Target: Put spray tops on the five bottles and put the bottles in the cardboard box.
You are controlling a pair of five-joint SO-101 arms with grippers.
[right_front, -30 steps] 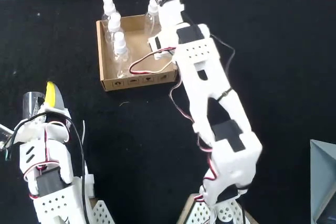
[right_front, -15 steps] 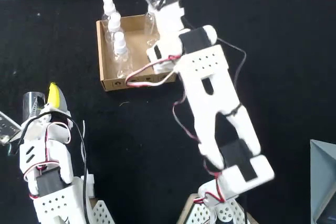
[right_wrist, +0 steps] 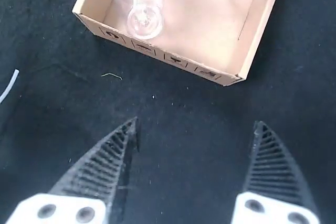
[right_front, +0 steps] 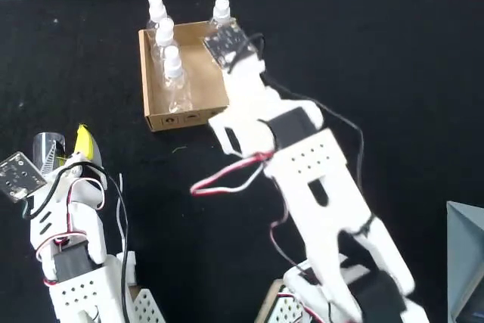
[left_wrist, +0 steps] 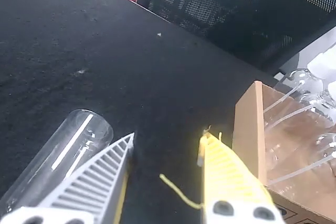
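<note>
Two white arms are set over the black surface (right_front: 423,73). The right arm (right_front: 318,179) is stretched from lower right towards the upper middle; the right jaws are spread wide and empty near the cardboard box (right_front: 181,118). The left arm (right_front: 64,240) is placed at lower left, the left jaws likewise parted and empty. Four bottles (right_front: 175,81) with spray tops (right_front: 172,53) are stood in the box, upper left of centre; a fifth clear bottle (right_front: 45,147) is seen just beside the left jaws.
</note>
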